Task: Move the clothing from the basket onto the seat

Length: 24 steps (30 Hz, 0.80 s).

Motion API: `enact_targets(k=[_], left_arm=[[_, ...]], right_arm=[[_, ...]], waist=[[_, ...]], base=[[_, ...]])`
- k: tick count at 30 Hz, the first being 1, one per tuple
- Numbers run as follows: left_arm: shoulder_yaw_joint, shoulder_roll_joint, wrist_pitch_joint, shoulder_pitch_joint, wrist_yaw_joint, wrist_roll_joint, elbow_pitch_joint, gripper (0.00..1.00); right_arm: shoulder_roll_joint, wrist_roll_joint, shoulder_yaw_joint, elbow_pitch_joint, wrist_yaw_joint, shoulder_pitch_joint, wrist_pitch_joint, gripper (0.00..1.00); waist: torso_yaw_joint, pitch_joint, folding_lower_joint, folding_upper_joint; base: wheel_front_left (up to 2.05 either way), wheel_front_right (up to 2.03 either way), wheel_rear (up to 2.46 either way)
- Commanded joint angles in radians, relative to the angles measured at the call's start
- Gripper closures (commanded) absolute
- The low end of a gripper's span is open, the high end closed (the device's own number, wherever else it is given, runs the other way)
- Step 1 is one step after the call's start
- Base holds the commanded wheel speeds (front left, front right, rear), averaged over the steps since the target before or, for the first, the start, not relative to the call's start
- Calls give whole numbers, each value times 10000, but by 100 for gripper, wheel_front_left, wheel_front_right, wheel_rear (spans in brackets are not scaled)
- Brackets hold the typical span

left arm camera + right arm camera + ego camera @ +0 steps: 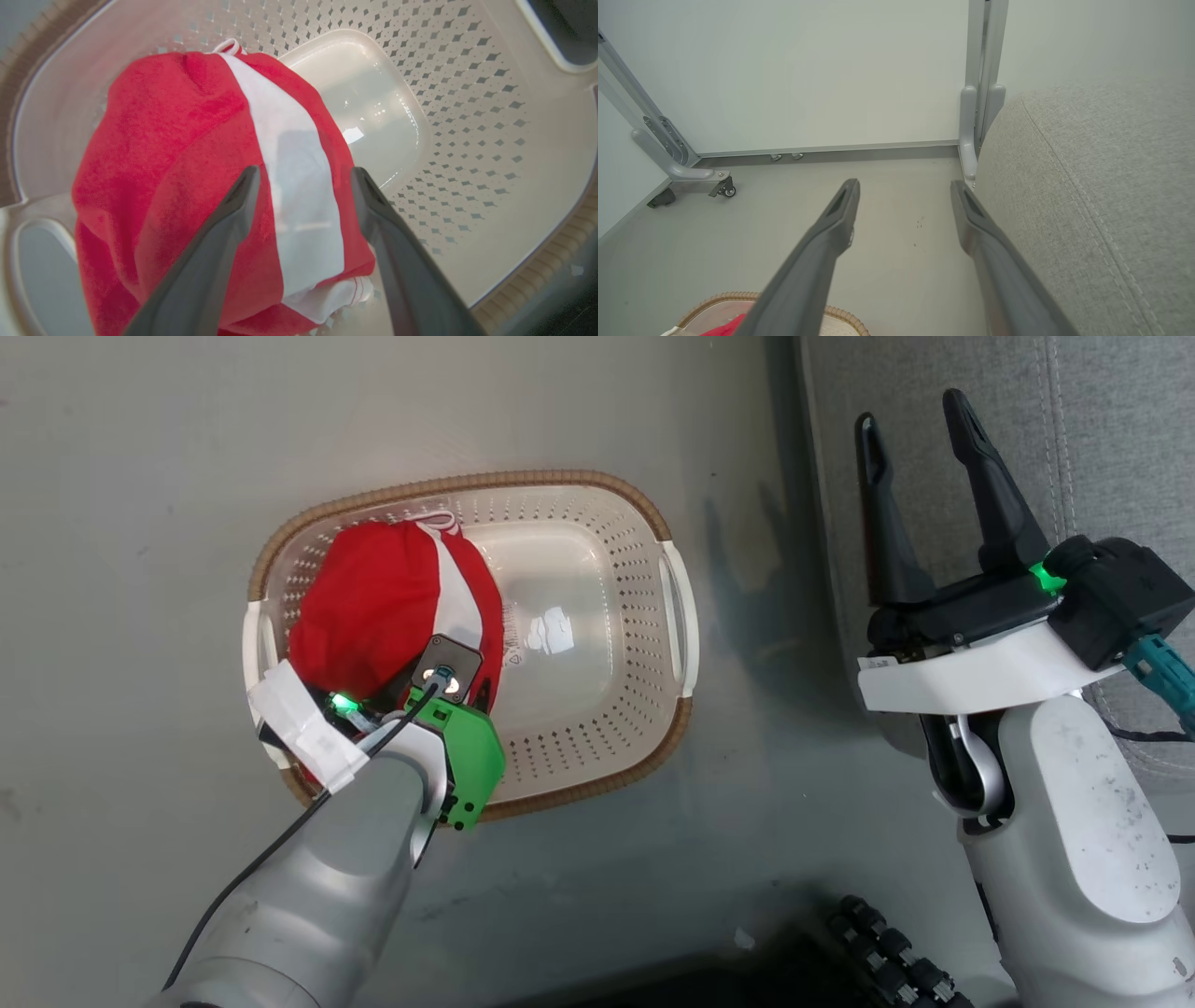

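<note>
The red clothing [373, 597] with a white band lies bunched in the left half of the cream perforated basket [560, 481] on the floor. My left arm's wrist [448, 709] reaches into the basket from the lower left and hides its fingers. In the left wrist view my left gripper [304, 171] stands open just over the clothing [163, 163], fingers either side of the white band; contact cannot be told. The basket wall [467, 116] curves around it. My right gripper [910, 411] is open and holds nothing, above the edge of the light-grey seat [1102, 429].
The right wrist view shows my right gripper [904, 183] over grey floor, the seat [1087, 186] at its right, and the basket rim [840, 315] below. A wheeled metal frame leg [724, 189] and an upright post [980, 93] stand by a pale wall panel.
</note>
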Motion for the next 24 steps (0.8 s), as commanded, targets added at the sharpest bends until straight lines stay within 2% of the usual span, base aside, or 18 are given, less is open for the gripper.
enact_targets(k=[1, 9, 23, 24], left_arm=[[-35, 76, 114, -307, -34, -90, 136, 0], [-238, 189, 285, -988, 451, -7, 1006, 0], [-492, 818, 1242, -1551, 424, 41, 1348, 0], [-526, 850, 1429, -1547, 419, 39, 1363, 27]], right_arm=[[26, 78, 23, -58, 1, -201, -30, 0], [213, 289, 300, -67, 1, -434, -32, 0], [458, 576, 507, -47, 1, -741, -34, 0], [471, 575, 500, -37, 1, -732, -34, 0]], waist=[[-534, 1016, -2, 0], [-885, 1836, -2, 0], [-1477, 2837, -2, 0], [-1498, 2857, -2, 0]], base=[[0, 0, 0], [0, 0, 0], [0, 0, 0], [0, 0, 0]])
